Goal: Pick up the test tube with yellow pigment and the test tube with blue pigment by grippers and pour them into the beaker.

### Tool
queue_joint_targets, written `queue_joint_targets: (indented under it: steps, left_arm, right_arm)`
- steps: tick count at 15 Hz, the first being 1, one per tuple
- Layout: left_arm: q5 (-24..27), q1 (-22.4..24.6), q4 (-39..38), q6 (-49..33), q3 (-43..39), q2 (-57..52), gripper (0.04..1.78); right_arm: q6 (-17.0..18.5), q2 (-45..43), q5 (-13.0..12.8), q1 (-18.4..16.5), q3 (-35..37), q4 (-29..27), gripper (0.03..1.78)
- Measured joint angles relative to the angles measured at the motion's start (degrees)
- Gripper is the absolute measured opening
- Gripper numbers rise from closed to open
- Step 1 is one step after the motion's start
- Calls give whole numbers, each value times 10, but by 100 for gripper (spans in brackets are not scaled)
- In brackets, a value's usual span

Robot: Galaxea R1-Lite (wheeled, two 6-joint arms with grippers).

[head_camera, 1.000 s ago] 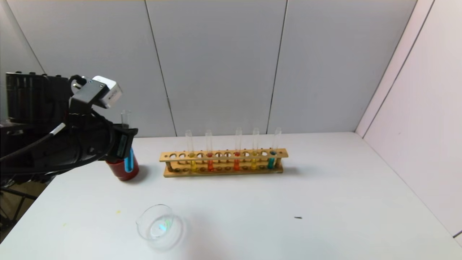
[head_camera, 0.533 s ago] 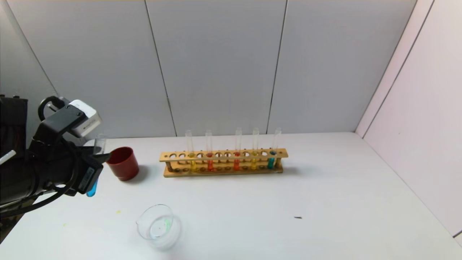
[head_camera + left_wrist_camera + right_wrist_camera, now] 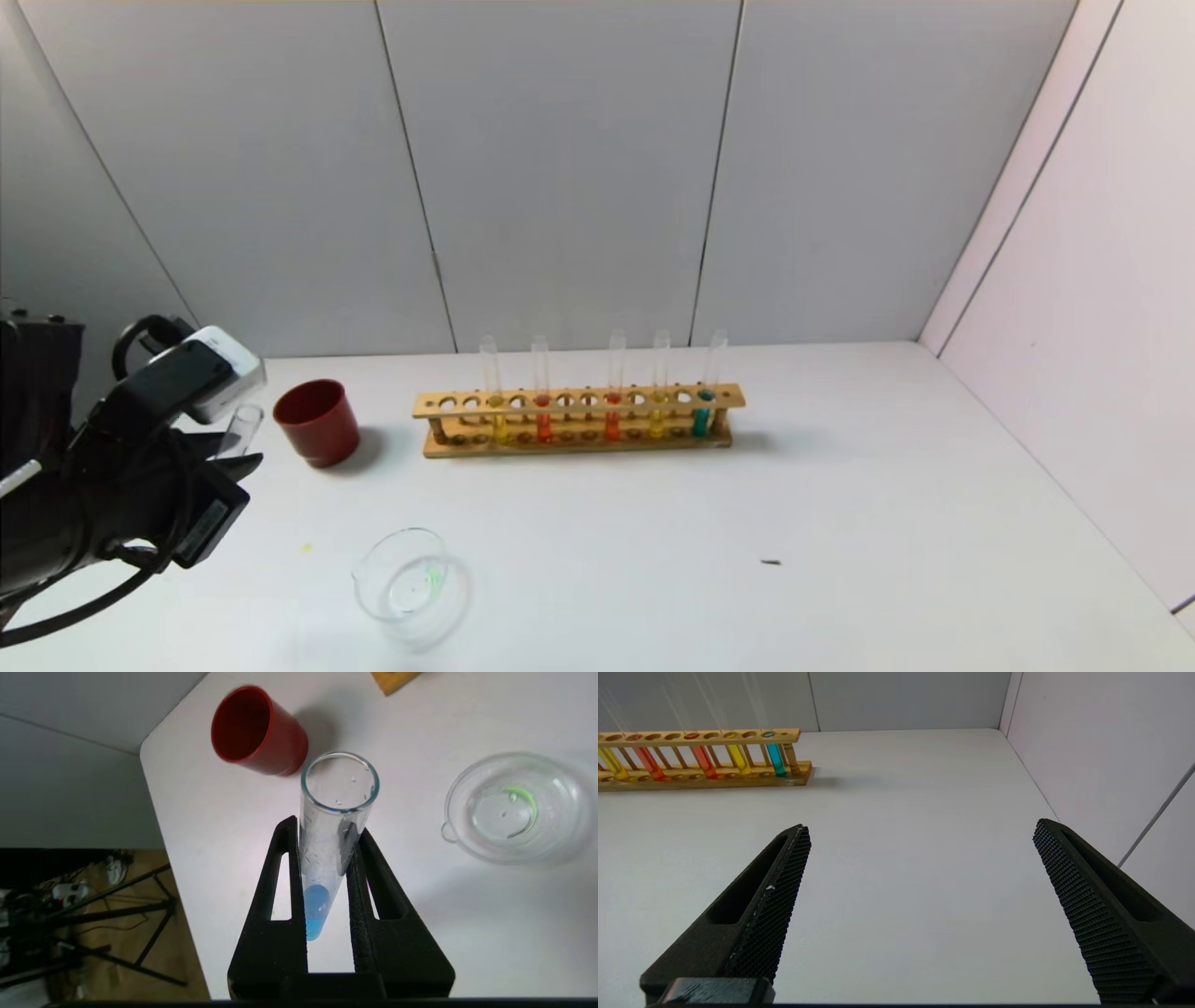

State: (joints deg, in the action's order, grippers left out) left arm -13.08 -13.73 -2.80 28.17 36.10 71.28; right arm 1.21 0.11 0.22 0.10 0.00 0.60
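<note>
My left gripper [image 3: 219, 471] is at the table's left edge, left of the beaker [image 3: 408, 583], and is shut on a test tube with blue pigment [image 3: 334, 826]. The tube tilts, its open mouth [image 3: 245, 422] pointing up toward the red cup. In the left wrist view the gripper [image 3: 327, 828] clamps the tube's middle, with blue liquid in its bottom. The beaker [image 3: 511, 807] is clear, with a faint green trace inside. Two yellow tubes [image 3: 496, 406] [image 3: 658, 397] and a second blue tube [image 3: 705, 397] stand in the wooden rack [image 3: 579, 446]. My right gripper [image 3: 920, 830] is open and empty, low over the table's right side.
A dark red cup [image 3: 317, 422] stands left of the rack, just beyond the left gripper. Two orange-red tubes [image 3: 542, 411] also stand in the rack. A small dark speck [image 3: 770, 563] lies on the white table. Walls close the back and right.
My left gripper has come down and back to the left, away from in front of the red cup, carrying the blue tube. The tube now leans more.
</note>
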Motion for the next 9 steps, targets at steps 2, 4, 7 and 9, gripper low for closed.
queue_joint_targets:
  steps: [2,4,7,9]
  left_arm:
    - [-31,-28,31,5,-10,5,30]
    - [-61,-58,50,8,-15,15,30]
    - [-110,-88,57,16,-22,41,30]
    - [-130,-100,60,16,-26,59,30]
  right_arm:
    - [0,0,0,0,0,0,174]
    - [0,0,0,0,0,0,174]
    - [0,0,0,0,0,0,174]
    - [0,0,0,0,0,0,174]
